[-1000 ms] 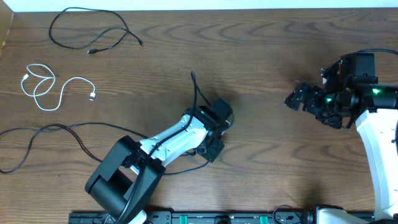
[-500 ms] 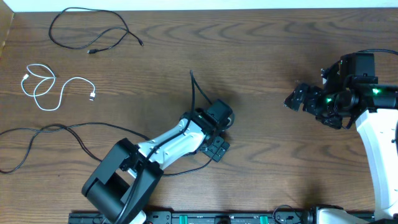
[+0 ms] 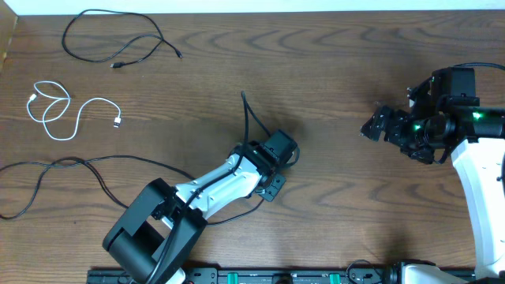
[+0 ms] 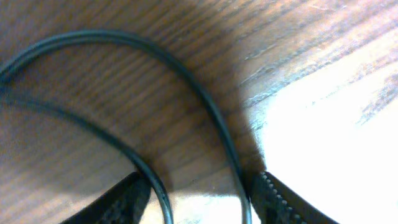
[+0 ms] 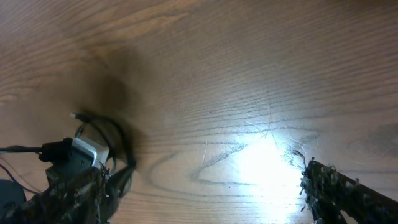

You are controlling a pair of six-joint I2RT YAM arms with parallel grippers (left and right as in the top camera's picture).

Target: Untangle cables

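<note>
The longer black cable [image 3: 95,161] runs from the left edge across the table, passes under my left arm and ends near the middle of the table [image 3: 245,99]. My left gripper [image 3: 274,167] is low over it. In the left wrist view a loop of this cable [image 4: 186,81] lies on the wood, and two of its strands pass between the open fingers [image 4: 124,200] of the left gripper [image 4: 199,202]. The shorter black cable [image 3: 118,38] lies apart at the far left. The white cable [image 3: 67,110] lies coiled below it. My right gripper [image 3: 379,125] is open and empty at the right [image 5: 205,199].
The table's left edge [image 3: 6,47] is close to the far-left cables. My left arm's base [image 3: 150,233] stands at the near edge. The right wrist view shows the left gripper [image 5: 81,155] and its wiring at the lower left.
My left gripper has shifted slightly forward over the long black cable, and the cable's free end has nudged a little left. The right arm has not moved.
</note>
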